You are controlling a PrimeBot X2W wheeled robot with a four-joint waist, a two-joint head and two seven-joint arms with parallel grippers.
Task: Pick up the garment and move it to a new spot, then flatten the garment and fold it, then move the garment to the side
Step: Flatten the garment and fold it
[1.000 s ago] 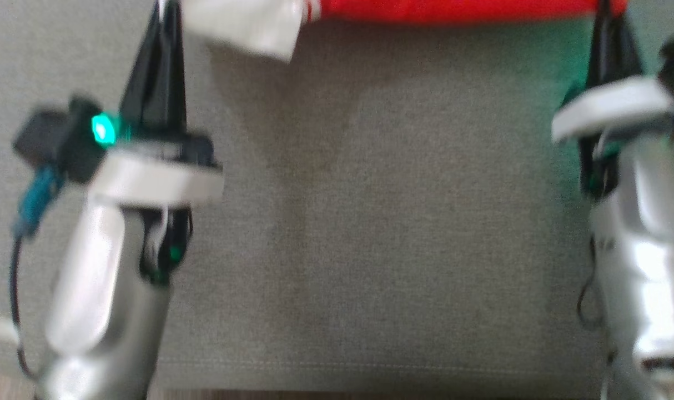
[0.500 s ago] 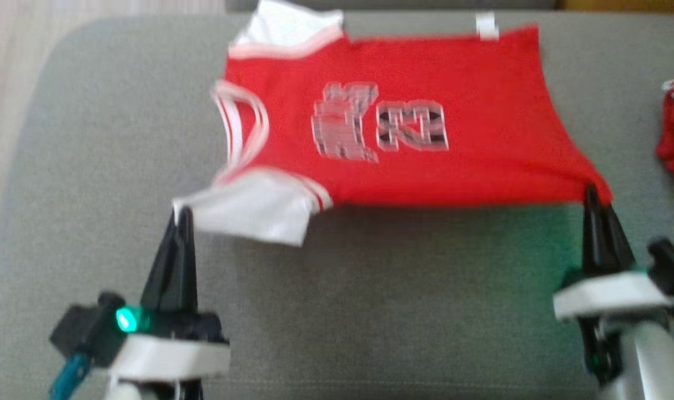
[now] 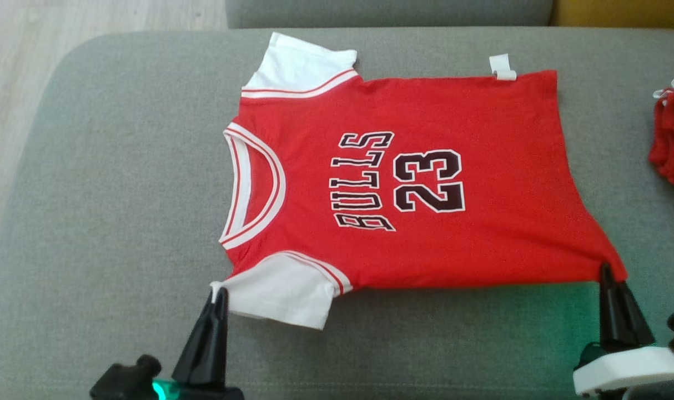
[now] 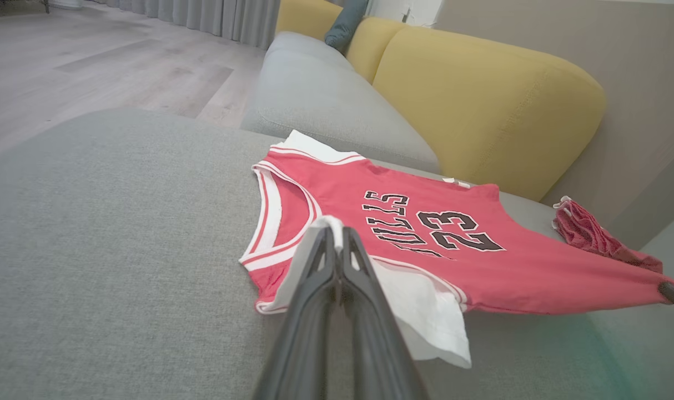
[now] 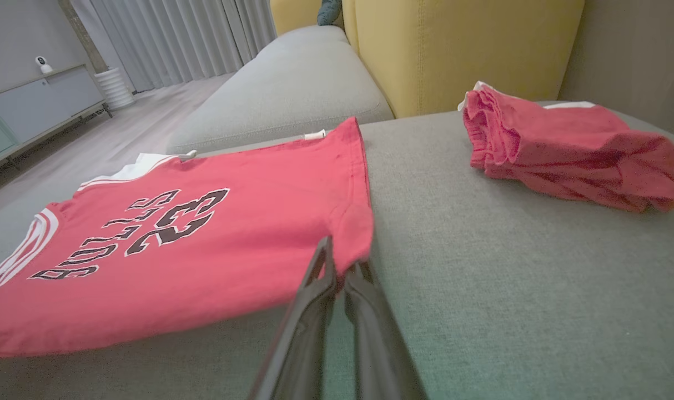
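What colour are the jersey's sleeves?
White sleeves with red striping, on a red jersey; clearest in the head view.

We read "BULLS" (image 3: 363, 180) on the red jersey (image 3: 498, 233), its letters running from 6 toward 12 o'clock, with "23" (image 3: 428, 180) at its 3 o'clock.

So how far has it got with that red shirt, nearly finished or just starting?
The jersey lies spread face up on the grey cushion, so the first move looks done. Flattening is in hand: the left gripper is shut on the near white sleeve, the right gripper on the near hem corner. No fold shows yet; folding and moving it aside are left.
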